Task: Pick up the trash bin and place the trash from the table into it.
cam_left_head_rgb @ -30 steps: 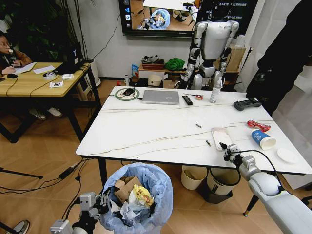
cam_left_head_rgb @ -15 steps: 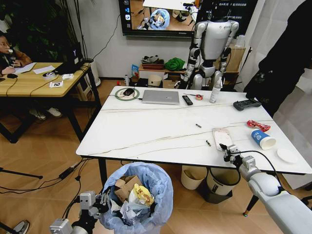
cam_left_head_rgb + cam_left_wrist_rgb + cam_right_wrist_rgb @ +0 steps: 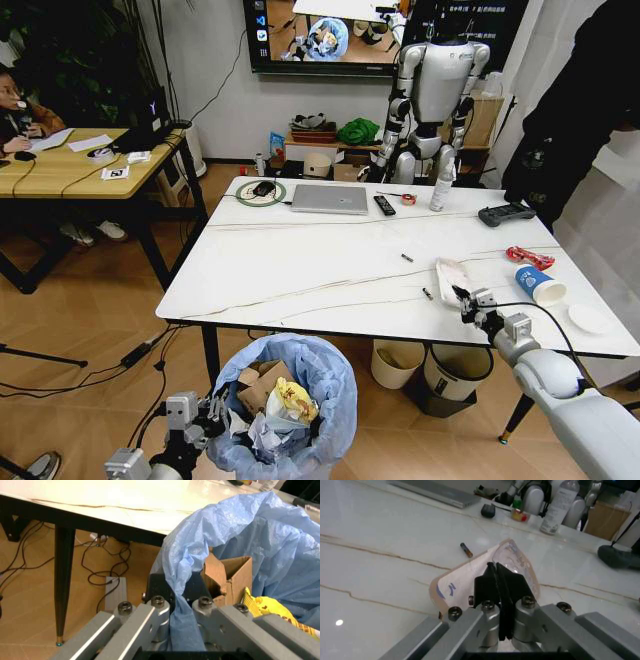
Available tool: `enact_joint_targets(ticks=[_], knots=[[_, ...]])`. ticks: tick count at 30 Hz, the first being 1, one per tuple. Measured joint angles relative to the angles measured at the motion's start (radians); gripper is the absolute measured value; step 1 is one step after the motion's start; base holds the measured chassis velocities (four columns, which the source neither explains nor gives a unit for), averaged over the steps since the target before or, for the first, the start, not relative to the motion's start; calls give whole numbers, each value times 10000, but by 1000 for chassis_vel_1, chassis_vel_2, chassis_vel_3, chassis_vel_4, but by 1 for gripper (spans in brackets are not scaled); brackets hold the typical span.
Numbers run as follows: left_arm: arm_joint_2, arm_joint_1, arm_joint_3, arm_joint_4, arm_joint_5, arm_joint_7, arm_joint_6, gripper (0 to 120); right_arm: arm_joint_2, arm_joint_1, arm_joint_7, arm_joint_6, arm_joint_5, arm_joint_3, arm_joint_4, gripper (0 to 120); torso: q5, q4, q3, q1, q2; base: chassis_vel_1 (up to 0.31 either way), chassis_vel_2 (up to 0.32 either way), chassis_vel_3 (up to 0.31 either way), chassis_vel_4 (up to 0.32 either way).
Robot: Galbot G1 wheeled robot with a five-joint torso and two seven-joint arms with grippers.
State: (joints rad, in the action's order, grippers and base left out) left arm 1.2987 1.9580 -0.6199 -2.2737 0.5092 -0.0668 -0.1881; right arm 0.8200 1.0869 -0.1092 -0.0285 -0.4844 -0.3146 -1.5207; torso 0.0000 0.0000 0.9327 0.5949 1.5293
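Near the surface's (image 3: 330, 270) front-right edge | right tool (image 3: 463, 295) closed, pinching clear wrapper (image 3: 507, 564) | left tool (image 3: 170, 609) below front edge, clamped on trash bin (image 3: 330, 375) liner

Blue-bagged trash bin (image 3: 288, 405) upright below the table (image 3: 330, 270) edge, stuffed with litter; wrapper (image 3: 452, 281), paper cup (image 3: 540, 286), white lid (image 3: 588, 319) lying on the table.

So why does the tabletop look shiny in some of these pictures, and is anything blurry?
Head view: the table is evenly lit, no strong glare. Right wrist view: the marble mirrors ceiling light, with a small bright spot near the picture's edge, and the right gripper, shut, looks soft up close. Left wrist view: the tabletop washes out pale, while the left gripper pinching the trash bin bag stays sharp.
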Motion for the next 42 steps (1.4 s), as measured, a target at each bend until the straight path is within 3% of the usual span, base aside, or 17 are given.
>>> enact_joint_targets(ticks=[7, 17, 25, 42], knots=[[-256, 24, -31, 0, 240, 63, -63, 0, -311, 104, -507, -304, -767, -424, -1025, 0, -2, 0, 0, 0, 1, 0, 0, 0, 0], [-368, -113, -188, -126, 586, 233, -233, 0, -1151, 534, -1660, -805, -2945, -626, -3260, 0, -1, 0, 0, 0, 1, 0, 0, 0, 0], [-451, -162, -297, -257, 742, 260, -285, 0, -1527, 1389, -3044, -1463, -3987, -435, -4168, 0, 1, 1, -1, 0, 1, 0, 0, 0, 0], [-635, -290, -370, -192, 928, 301, -338, 0, -2453, 2914, -5891, -1766, -5019, 63, -5594, 0, -2, 0, -1, 0, 0, 0, 0, 0, 0]])
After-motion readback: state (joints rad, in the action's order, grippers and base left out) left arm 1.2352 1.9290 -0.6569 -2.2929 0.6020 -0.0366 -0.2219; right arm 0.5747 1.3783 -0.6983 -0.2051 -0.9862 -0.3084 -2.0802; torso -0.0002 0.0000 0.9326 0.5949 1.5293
